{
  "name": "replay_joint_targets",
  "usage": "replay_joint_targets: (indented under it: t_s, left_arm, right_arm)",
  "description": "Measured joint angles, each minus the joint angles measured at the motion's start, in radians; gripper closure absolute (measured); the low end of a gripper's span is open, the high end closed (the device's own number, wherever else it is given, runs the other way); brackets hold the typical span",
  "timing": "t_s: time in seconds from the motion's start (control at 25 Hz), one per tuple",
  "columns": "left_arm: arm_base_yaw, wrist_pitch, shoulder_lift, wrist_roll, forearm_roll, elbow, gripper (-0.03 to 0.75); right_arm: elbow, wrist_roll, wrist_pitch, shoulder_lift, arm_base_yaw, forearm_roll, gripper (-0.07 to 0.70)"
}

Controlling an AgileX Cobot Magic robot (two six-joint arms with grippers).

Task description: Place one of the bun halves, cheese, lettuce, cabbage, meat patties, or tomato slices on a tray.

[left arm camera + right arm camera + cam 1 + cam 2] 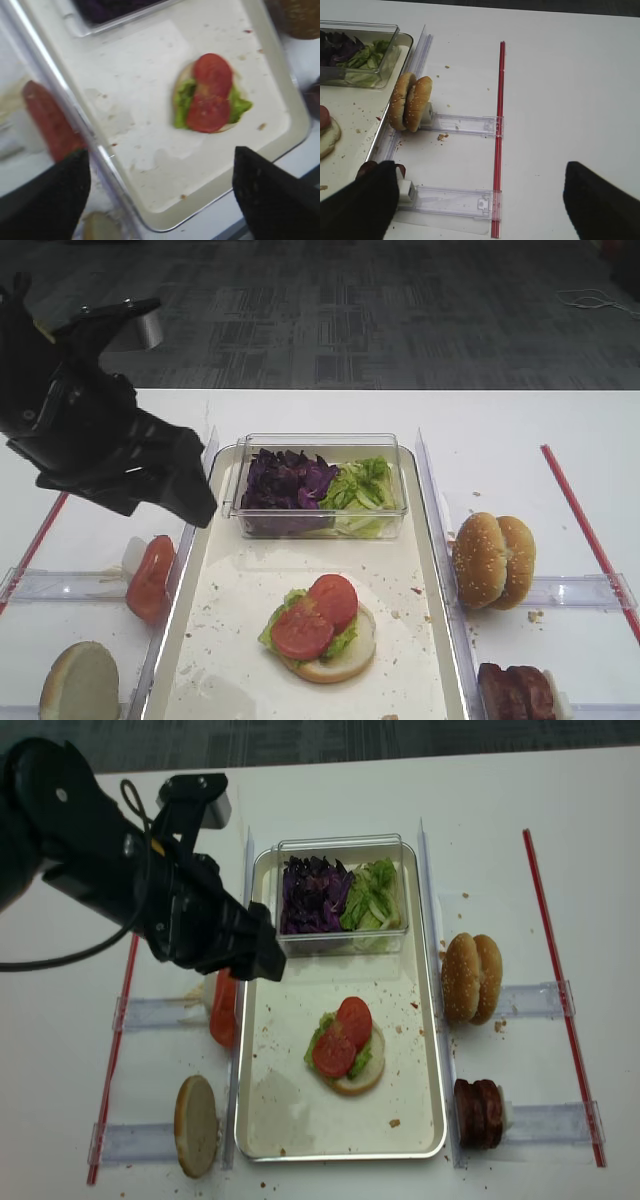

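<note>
Tomato slices (149,577) upright just outside tray (432,570) left rim, below left gripper (262,956); jaws spread, empty.

White tabletop (330,790) carries the tray (262,1105) at frame centre, flanked by red strips (560,990) and clear plastic holders (535,998). Bun halves (466,978) and meat patties (478,1113) stand at right; tomato slices (223,1008) and one bun half (196,1125) at left.
</note>
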Motion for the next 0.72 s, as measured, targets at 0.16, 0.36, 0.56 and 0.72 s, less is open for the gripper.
replay_joint_targets:
  t_s: [0.16, 0.36, 0.56, 0.72]
  left_arm:
    - [0.0, 0.029, 0.0, -0.096, 0.164, 0.0, 0.145]
    - [0.0, 0.042, 0.0, -0.138, 0.223, 0.0, 0.145]
    - [0.034, 0.046, 0.0, -0.174, 0.266, 0.0, 0.145]
    - [0.164, 0.053, 0.0, -0.192, 0.296, 0.0, 0.145]
  right_arm:
    - [0.0, 0.0, 0.0, 0.0, 0.0, 0.0, -0.059]
    - [0.0, 0.0, 0.0, 0.0, 0.0, 0.0, -0.058]
    - [0.0, 0.0, 0.0, 0.0, 0.0, 0.0, -0.058]
    - [0.0, 0.0, 0.0, 0.0, 0.0, 0.0, -0.058]
